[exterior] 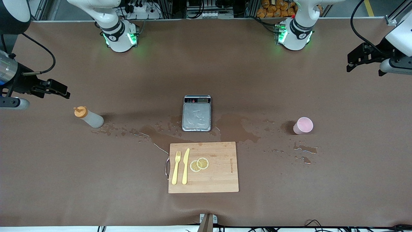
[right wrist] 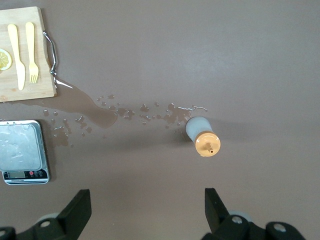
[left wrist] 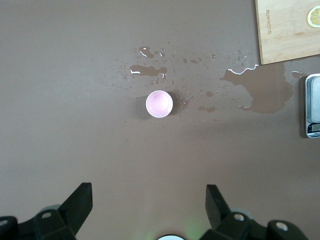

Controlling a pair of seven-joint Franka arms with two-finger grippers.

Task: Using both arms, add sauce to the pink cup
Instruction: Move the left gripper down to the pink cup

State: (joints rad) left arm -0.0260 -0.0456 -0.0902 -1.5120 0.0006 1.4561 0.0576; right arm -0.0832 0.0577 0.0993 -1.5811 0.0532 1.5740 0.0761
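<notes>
Two arms wait with jaws spread, one sauce bottle and one pink cup standing apart on a wet brown table.

Nearest the front camera lies one rectangular bamboo cutting board (exterior: 206, 167) with a metal handle and a small burned-in mark too small to read; on it rest one yellow plastic fork (exterior: 175, 168), one yellow plastic knife (exterior: 185, 166) and two overlapping lemon slices (exterior: 199, 164). At the board's twelve o'clock sits one steel-plated scale (exterior: 196, 113), puddles (exterior: 238, 129) around it. The sauce (exterior: 88, 117), translucent with an orange cap, stands upright at the scale's nine o'clock; the pink cup (exterior: 303, 125), round-rimmed, stands at its three o'clock. The right gripper (exterior: 56, 89) hovers near the sauce, fingers spread and empty; the left gripper (exterior: 360, 59) hovers past the cup, likewise spread.
</notes>
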